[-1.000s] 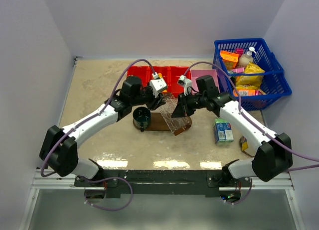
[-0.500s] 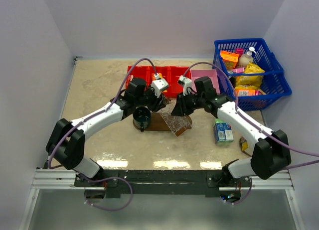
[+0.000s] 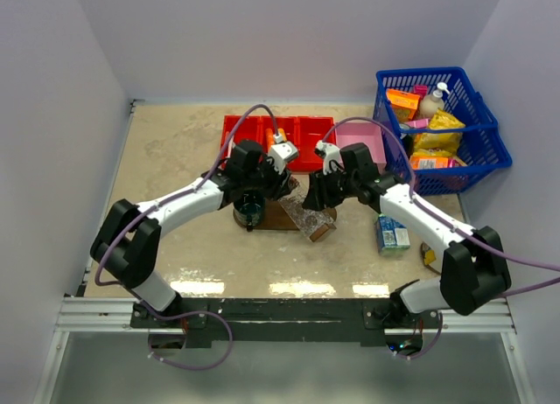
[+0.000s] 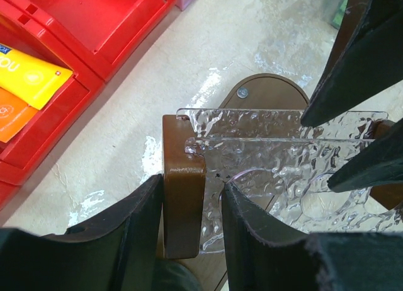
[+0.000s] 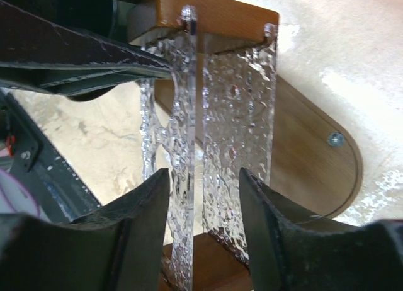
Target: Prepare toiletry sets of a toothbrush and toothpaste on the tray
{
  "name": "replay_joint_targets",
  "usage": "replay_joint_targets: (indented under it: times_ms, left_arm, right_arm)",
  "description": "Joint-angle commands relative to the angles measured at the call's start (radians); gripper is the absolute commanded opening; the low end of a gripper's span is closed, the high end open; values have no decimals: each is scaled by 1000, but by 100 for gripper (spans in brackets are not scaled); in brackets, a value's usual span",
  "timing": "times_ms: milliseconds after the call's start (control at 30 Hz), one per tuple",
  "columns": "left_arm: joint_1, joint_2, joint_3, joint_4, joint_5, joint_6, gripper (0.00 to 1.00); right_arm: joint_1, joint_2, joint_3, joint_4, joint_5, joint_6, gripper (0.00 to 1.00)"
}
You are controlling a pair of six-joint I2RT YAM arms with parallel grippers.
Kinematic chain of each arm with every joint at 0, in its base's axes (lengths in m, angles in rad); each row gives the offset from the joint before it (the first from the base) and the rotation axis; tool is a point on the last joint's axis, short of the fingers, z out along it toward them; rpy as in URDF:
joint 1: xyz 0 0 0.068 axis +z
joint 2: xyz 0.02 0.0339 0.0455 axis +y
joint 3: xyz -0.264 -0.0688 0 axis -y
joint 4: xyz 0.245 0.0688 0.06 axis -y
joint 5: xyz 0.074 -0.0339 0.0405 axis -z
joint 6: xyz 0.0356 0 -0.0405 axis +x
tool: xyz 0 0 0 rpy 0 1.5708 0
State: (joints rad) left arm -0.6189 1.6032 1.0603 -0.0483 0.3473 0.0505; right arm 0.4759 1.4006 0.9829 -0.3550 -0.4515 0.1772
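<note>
1. The left gripper (image 4: 192,184) is standing part open, its fingers (image 4: 135,234) straddling the brown wooden end block (image 4: 182,177) of a holder (image 3: 311,219). One finger is lying against the block and a thin gap is showing on the other side, but the holder is being clamped
2. The right gripper (image 5: 204,174) is facing it from the holder's other side, its fingers (image 5: 271,240) sitting either side of the two rippled clear panels (image 5: 236,114) (whether the pads are pressing the plastic I cannot tell)
3. The holder is being held above the tray (image 4: 277,92), which is lying about the middle of the desk (image 3: 175,150), with a dark cup (image 3: 248,207) sitting at its left end
4. The toothpaste (image 4: 31,80) is lying in the red bin (image 3: 306,128) along the far edge, the yellower tube beside the deeper orange one
5. A pink box (image 3: 359,135) is sitting just right of the bin, and a blue basket (image 3: 420,74) is occupying the far right corner
</note>
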Motion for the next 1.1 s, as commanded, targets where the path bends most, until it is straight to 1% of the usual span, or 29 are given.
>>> replay_joint_targets:
  times_ms: [0, 133, 333, 367, 500, 600, 633, 667, 867, 900, 933, 967, 1000, 1067]
  left_arm:
    - [-2, 0, 67, 18, -19, -37, 0]
    - [-2, 14, 81, -4, -44, -43, 0]
    - [-2, 38, 99, -32, -68, -43, 0]
    - [-2, 41, 99, -36, -73, -72, 0]
    - [-2, 50, 116, -54, -80, -89, 0]
    - [-2, 58, 128, -73, -93, -100, 0]
    - [-2, 57, 132, -77, -99, -104, 0]
    - [-2, 61, 135, -88, -102, -109, 0]
    - [-4, 70, 161, -128, -143, -123, 0]
    - [-4, 70, 165, -134, -149, -124, 0]
    - [-2, 72, 168, -142, -152, -126, 0]
    - [-2, 77, 171, -147, -156, -127, 0]
    - [-2, 78, 178, -151, -165, -130, 0]
    - [-4, 80, 181, -157, -179, -149, 0]
  right_arm:
    - [0, -31, -13, 39, 65, -5, 54]
    - [0, -60, -29, 47, 105, -4, 62]
    - [1, -138, -70, 83, 175, -5, 67]
    - [1, -167, -79, 90, 186, -5, 68]
    - [24, -222, -84, 108, 250, -33, 71]
    - [91, -235, -67, 96, 371, -60, 72]
    - [139, -236, -61, 93, 407, -67, 72]
    - [159, -233, -49, 90, 471, -73, 72]
    - [263, -204, -15, 59, 572, -110, 72]
    - [282, -204, -12, 48, 630, -120, 72]
    - [320, -201, -9, 45, 657, -123, 72]
    - [335, -198, 2, 38, 689, -120, 72]
    - [360, -190, 10, 18, 752, -92, 72]
    - [372, -167, 51, -21, 818, -20, 70]
